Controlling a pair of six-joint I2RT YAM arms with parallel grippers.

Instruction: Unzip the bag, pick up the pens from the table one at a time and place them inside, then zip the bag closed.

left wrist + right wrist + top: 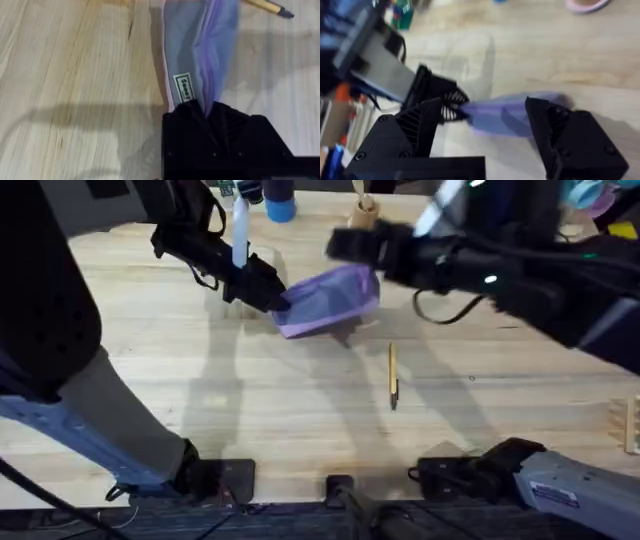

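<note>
- The bag (330,300) is held up off the table (300,410) in the upper middle of the overhead view, a soft lavender pouch with a paler edge, tilted so its right end sits higher in the frame.
- In the left wrist view the bag (200,55) runs up from the black fingers, and a small white label with dark print sits on its side near them.
- The left gripper (272,298) comes in from the upper left of the overhead view and is clenched on the bag's left end; in its own view its fingers (220,135) pinch the fabric between them.
- The right gripper (350,248) reaches in from the upper right and sits above the bag's right end.
- In the right wrist view its two black fingers (570,135) stand spread apart, with the bag (505,117) seen between them; they grasp nothing.
- The left gripper (452,102) shows there too, at the bag's far end.
- One pen (393,375), yellow-orange with a dark tip, lies on the bare wood below and to the right of the bag, apart from it, nearly upright in the frame.
- Its tip end (267,6) shows at the upper right of the left wrist view.
</note>
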